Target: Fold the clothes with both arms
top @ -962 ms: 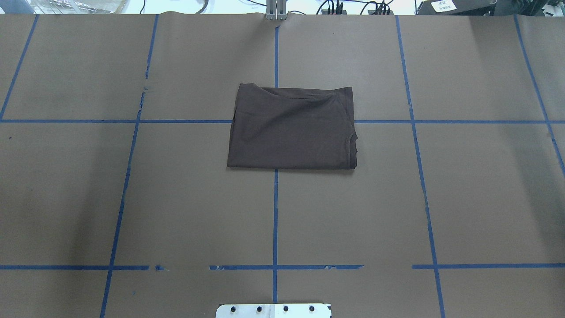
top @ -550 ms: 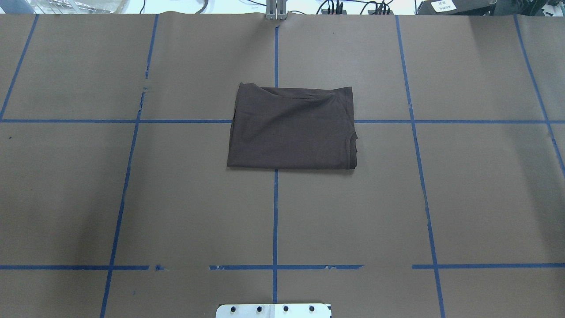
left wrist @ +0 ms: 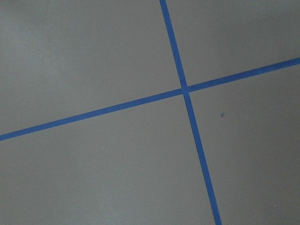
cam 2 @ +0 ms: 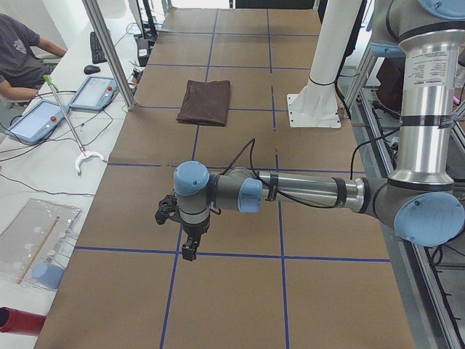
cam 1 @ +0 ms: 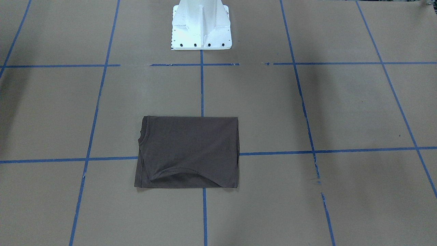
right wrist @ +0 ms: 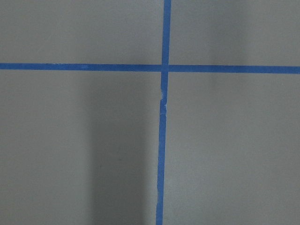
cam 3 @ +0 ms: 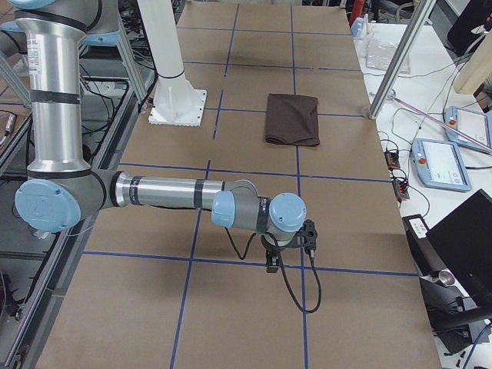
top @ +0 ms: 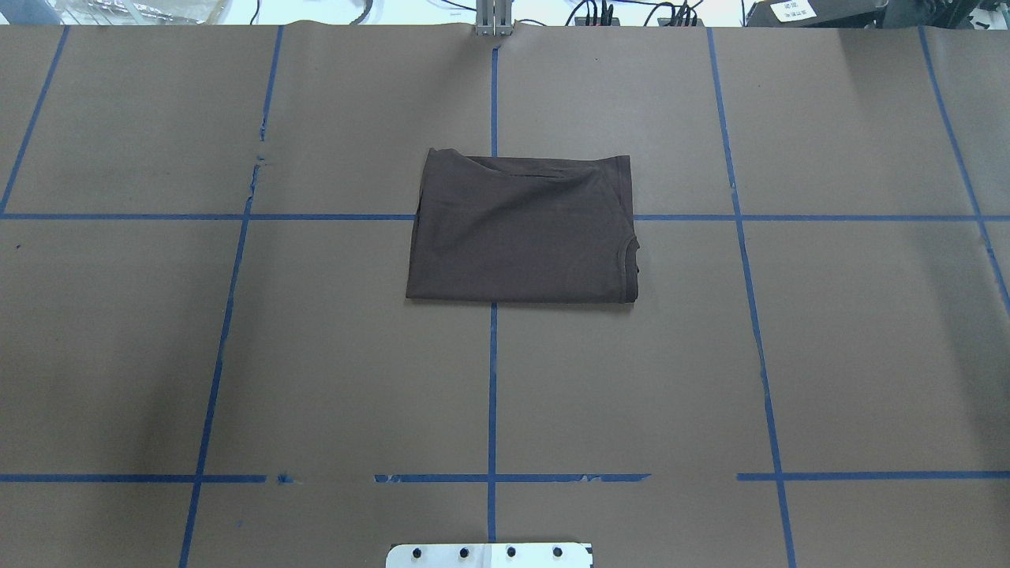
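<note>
Shirt: the dark grey-brown short-sleeved T-shirt [top: 521, 229] lies as a compact rectangle at the middle of the table, across the centre tape line and well away from the robot's base. Its ribbed collar curve peeks out at the edge on the robot's right.

Fold quality: the near edge and both sides are straight. Along the far edge one top layer sits in a shallow curve with a soft crease (a small untidiness, not a loose sleeve).

Progress: the folding looks finished, or very nearly. At most a smoothing of that far edge seems left.

Left pincer: the left arm's black two-finger gripper [cam 2: 188, 251] hangs pointing down over bare paper by a tape crossing, well apart from the shirt. No cloth hangs from it. Whether its fingers are spread or closed cannot be told.

Right pincer: the right arm's black two-finger gripper [cam 3: 270, 265] hangs likewise over a tape crossing at the table's other end, far from the shirt and carrying no cloth. Its fingers' state cannot be told either.

Surface: a brown paper-covered table [top: 789, 355] marked into squares by blue tape lines [top: 492, 394], torn or missing in a few short stretches.

Room: a white metal pedestal [cam 1: 201, 24] is bolted at the robot's side of the table. White benches along the operators' side hold flat blue-edged control pendants [cam 3: 442, 164] and loose cables. A person [cam 2: 16, 51] sits at one bench.
</note>
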`<state>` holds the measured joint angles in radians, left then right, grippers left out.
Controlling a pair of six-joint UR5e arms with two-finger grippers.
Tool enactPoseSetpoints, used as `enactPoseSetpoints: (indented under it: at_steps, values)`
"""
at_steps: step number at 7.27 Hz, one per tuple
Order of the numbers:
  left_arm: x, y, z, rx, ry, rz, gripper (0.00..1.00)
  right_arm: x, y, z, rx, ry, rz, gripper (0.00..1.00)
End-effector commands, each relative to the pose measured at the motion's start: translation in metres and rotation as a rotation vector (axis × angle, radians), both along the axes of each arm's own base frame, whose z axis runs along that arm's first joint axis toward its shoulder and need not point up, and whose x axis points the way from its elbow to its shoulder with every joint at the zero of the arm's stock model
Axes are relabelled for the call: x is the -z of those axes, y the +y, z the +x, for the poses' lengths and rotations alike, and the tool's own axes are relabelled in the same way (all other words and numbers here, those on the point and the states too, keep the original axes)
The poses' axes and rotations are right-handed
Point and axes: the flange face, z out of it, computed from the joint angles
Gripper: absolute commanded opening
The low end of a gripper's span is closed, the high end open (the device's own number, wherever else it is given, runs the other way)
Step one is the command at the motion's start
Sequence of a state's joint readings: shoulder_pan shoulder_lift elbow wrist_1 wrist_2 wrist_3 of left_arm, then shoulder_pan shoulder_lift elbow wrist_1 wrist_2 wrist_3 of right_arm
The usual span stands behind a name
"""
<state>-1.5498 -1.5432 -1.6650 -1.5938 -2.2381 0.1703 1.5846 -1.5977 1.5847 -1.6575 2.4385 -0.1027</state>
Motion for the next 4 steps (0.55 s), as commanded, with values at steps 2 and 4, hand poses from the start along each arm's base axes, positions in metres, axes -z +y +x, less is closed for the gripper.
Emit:
enactPoseSetpoints:
  at_steps: [2, 4]
  values:
    - [-0.0072, 0.0007, 0.0002, 0.027, 0.002, -0.036, 1.00, -0.0013, 0.0004, 0.0009, 0.000, 0.013, -0.001, 1.00]
    - [-0.0070, 0.0001, 0.0002, 0.104, 0.007, -0.089, 1.00, -0.0001, -0.0018, 0.0011, 0.000, 0.016, 0.001, 1.00]
